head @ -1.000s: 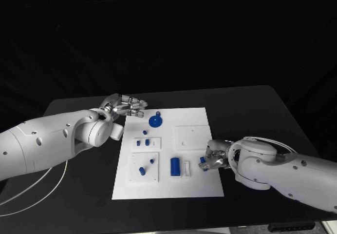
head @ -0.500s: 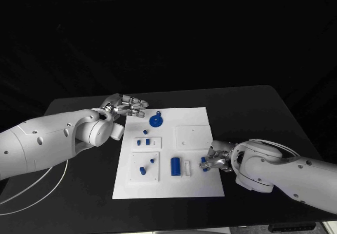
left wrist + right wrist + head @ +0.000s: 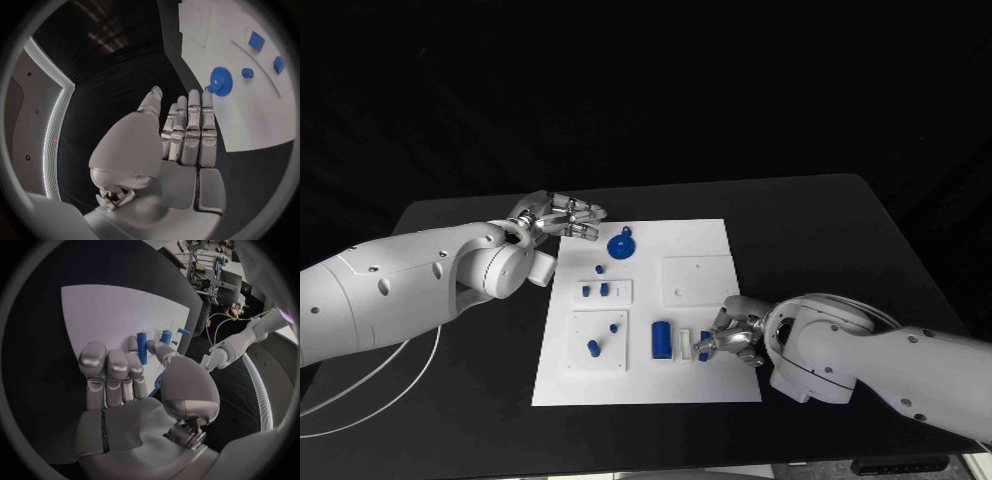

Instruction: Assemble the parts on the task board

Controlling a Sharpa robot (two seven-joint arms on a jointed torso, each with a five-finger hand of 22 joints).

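The right hand [image 3: 727, 338], pinching a small blue part [image 3: 708, 351], has slid inward over the board [image 3: 697, 240] toward the long blue cylinder [image 3: 659, 340], apparently nearing placement. The left hand [image 3: 564, 216] waits empty, fingers straight, beside the gear [image 3: 622, 245].

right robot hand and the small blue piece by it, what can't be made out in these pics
- Right robot hand, head view: whether it actually holds the small blue piece; its own fingers cover the contact.
- Right wrist view: the thumb hides part of the board.
- Task board, head view: the hand covers part of its right edge.
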